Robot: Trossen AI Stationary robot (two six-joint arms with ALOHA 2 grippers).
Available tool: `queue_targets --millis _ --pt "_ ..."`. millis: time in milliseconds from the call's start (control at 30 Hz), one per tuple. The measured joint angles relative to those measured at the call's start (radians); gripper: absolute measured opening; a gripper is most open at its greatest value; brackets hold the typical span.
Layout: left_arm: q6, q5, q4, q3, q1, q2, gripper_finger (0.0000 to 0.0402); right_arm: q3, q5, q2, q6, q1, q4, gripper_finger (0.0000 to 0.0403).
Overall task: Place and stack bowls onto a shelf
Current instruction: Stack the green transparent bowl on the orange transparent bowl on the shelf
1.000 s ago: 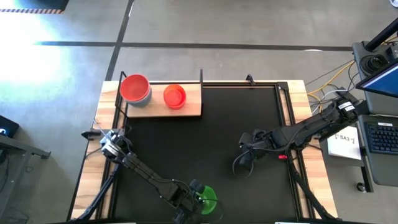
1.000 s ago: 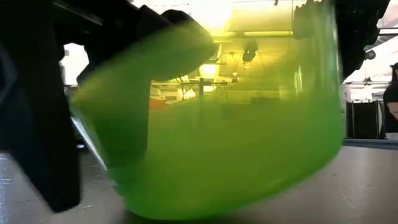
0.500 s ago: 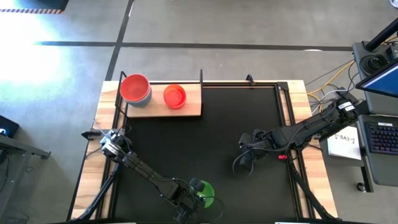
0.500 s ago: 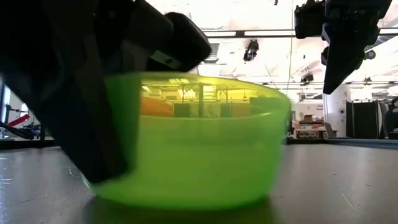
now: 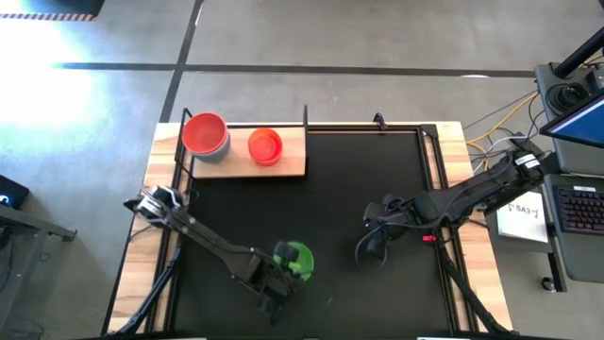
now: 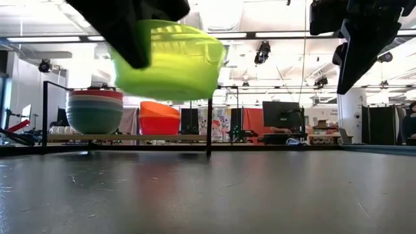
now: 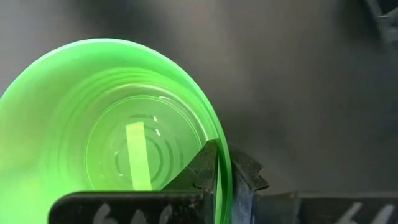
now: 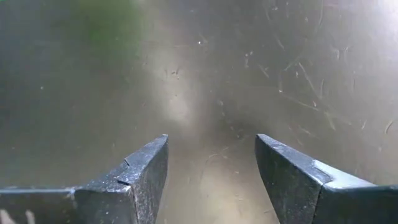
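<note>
Above the table, near its front edge: your green bowl (image 5: 293, 259) has just left the surface.
Left gripper (image 7: 217, 168): fingers pinch its rim.
Right gripper (image 8: 211, 180): waits spread, empty.
Shelf (image 5: 288, 165): 2 red-topped spots taken; carry yours there.

Two dark jointed arms, black cabling, wedge-shaped matte right tool (image 8: 211, 180) fingers

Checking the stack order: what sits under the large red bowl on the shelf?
Under the red bowl a blue-grey bowl shows, then a teal bowl resting on the shelf. Whether more bowls nest inside is hidden.
</note>
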Motion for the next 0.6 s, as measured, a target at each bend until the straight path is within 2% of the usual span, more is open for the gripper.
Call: queue_targets --millis 367,600 --pt "0.041 -0.164 -0.247 -0.025 0.170 -0.169 0.0000 0.000 0.009 -0.005 -0.119 -0.075 0.002 0.0226" --pt "0.072 -0.256 -0.195 -0.190 0.419 -0.340 0.0000 0.000 0.009 -0.005 -0.157 -0.133 0.004 0.0226"
